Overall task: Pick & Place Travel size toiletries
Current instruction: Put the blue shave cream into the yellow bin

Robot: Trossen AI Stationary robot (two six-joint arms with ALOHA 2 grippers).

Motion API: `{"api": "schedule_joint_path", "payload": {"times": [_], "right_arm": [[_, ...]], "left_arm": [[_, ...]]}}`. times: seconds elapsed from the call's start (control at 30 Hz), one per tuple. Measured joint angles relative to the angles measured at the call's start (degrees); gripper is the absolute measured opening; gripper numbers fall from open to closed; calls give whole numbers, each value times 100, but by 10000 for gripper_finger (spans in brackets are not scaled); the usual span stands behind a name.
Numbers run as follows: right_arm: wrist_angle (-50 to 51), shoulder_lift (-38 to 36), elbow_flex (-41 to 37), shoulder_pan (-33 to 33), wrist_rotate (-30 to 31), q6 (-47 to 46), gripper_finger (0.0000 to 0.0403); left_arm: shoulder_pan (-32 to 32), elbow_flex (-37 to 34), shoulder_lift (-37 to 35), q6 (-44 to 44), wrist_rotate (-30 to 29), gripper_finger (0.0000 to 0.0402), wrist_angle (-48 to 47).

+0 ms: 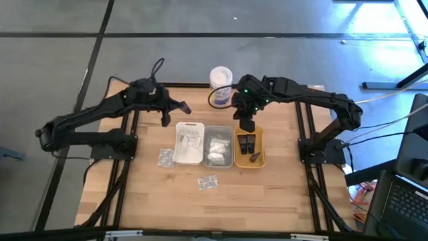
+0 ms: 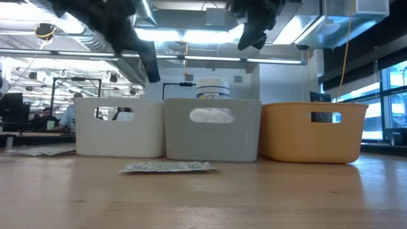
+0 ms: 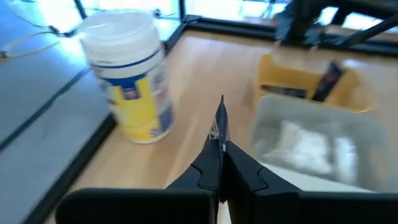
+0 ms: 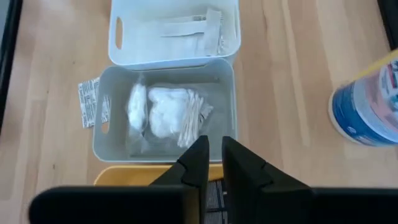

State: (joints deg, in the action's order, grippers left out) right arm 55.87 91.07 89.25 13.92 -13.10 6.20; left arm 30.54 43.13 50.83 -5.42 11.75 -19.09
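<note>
Nearest the front edge of the surface, two printed sachets lie loose: one ahead of the grey tray, its long axis running left to right, and another just beside the white tray's left front corner. The low view shows the front sachet lying flat, which the overhead picture confirms. Behind them stand three trays in a row: the white tray holding flat sachets, the grey tray holding white wrapped bundles, and the orange tray holding small black tubes. Farther back, the left pincer hovers over the back of the white tray, its fingers pressed together on a thin dark packet that stands edge-on in the left wrist view and is visible from above. The right pincer hangs over the rear of the orange tray, fingers slightly apart with nothing between them. Judging by position, the white tray lies just in front of and below the left pincer, so lowering and releasing there looks like the next step. A tall tub stands at the back.
</note>
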Motion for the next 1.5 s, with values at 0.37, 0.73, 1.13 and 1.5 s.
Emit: {"api": "schedule_joint_path", "payload": {"times": [0.37,0.73,1.13,1.5], "right_arm": [[-59,0,0,-519,2,22,28],[-599,0,0,-970,9,39,32],[-1170,0,0,-1117,17,-76,58],[-1175,2,0,-1120,17,-450,81]], "left_arm": [[-1465,0,-107,855,-110,4,-166],[-2656,-2,423,1068,-737,4,-165],[-3094,-2,919,1065,-968,4,140],[-3128,-4,1086,984,-966,4,313]]}}
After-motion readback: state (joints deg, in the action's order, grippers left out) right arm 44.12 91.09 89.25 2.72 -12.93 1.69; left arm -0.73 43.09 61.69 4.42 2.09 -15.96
